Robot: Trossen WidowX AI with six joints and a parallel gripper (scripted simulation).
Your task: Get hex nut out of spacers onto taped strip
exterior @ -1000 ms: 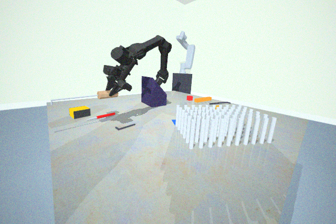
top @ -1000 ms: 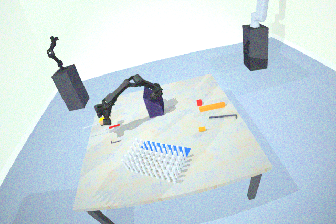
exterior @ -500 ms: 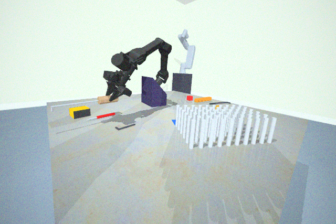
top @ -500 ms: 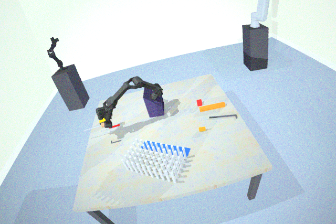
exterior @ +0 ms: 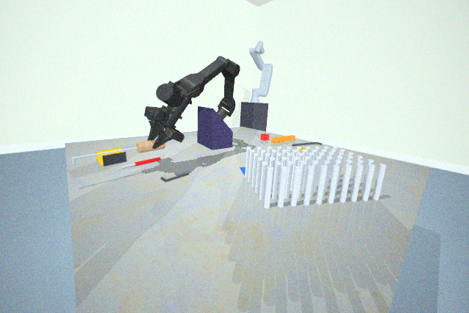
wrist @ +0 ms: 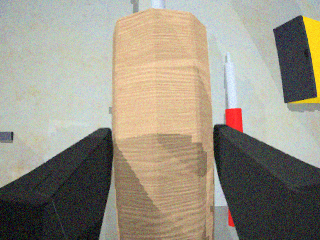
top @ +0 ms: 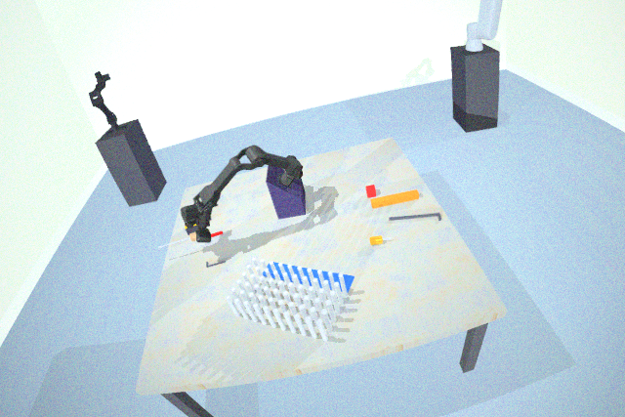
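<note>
My gripper is shut on the wooden handle of a hook tool, at the table's left side. Its thin metal rod points outward to the left, with a short bent tip. The tool is above the table; its shadow lies apart from it. The white spacers stand upright in rows, well away from the gripper. The blue taped strip lies along their arm-side edge. The nut cannot be made out.
Near the gripper are a red-handled tool, a yellow-black block and a small dark hex key. Farther right are a long dark hooked rod, an orange bar, a red block and a yellow-handled tool.
</note>
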